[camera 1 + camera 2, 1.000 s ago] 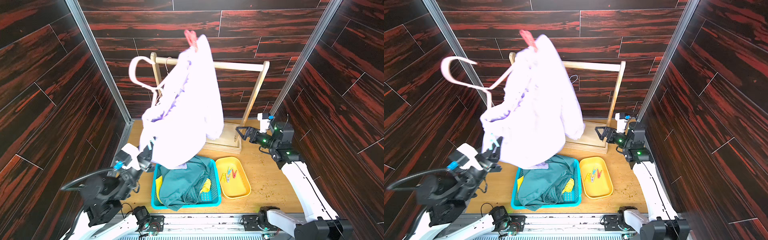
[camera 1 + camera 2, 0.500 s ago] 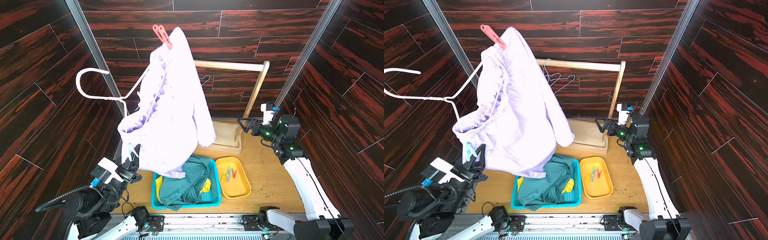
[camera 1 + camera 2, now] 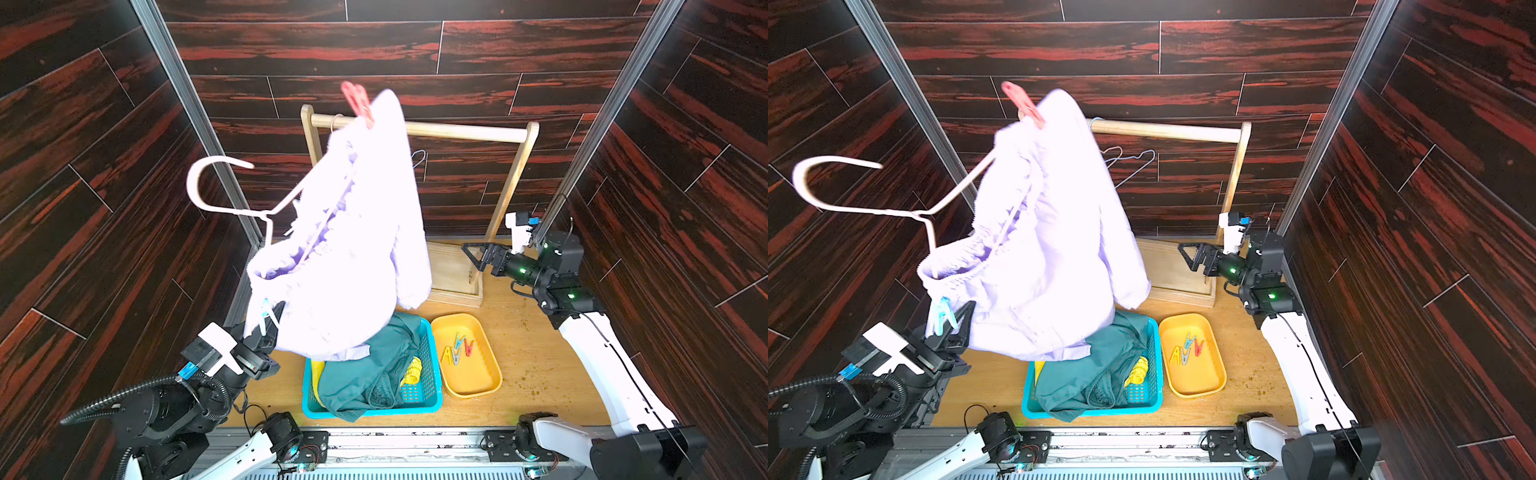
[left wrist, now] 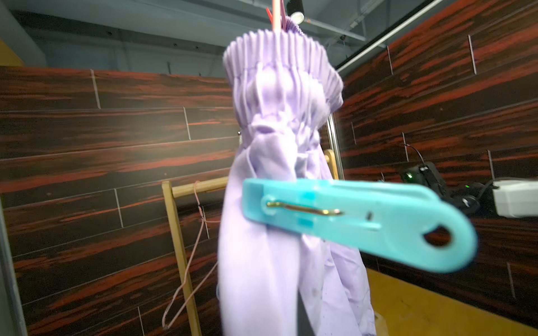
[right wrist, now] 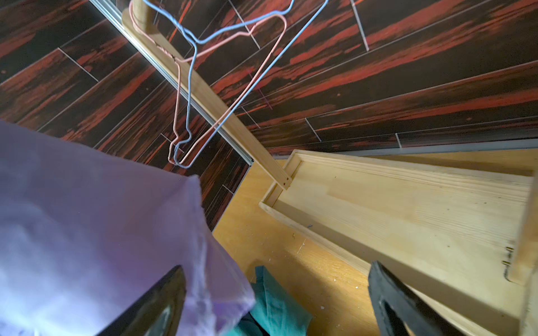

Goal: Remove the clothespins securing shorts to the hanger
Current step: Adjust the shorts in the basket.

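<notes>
Purple shorts (image 3: 345,257) and their pink hanger (image 3: 189,183) have swung away from the rack (image 3: 457,134). Near the desk's left front corner, the left end effector (image 3: 268,328) is pinching the fabric beside the blue clothespin (image 4: 349,221) on their waist. Four clothespins (image 3: 457,351) lie in the yellow tray (image 3: 473,376). Farther back, the right end effector (image 3: 471,257) is spread wide, holding nothing. A red clothespin (image 3: 357,102) sits on top.

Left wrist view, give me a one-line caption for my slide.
Close-up: light blue clothespin clipped to the lavender shorts, wooden rack behind.

We're in a robot lab booth: dark wood-look panels (image 3: 374,45) at twelve o'clock, metal rail (image 3: 415,440) at six.
</notes>
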Controlling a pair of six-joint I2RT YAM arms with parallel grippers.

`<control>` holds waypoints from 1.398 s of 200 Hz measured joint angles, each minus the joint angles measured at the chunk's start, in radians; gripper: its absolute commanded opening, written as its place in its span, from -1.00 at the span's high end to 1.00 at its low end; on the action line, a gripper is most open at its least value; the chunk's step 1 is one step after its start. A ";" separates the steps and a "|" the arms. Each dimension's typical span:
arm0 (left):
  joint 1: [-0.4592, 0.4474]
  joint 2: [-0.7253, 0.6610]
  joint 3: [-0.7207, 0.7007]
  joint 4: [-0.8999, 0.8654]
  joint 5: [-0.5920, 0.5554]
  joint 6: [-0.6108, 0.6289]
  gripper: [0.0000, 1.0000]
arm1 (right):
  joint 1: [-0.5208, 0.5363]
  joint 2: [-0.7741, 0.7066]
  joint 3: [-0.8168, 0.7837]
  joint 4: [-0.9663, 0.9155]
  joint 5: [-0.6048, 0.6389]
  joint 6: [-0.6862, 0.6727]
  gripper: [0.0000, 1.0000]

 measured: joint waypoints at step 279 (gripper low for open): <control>0.455 0.595 0.241 0.085 0.727 -0.391 1.00 | 0.013 0.012 -0.055 0.054 -0.100 0.016 -0.97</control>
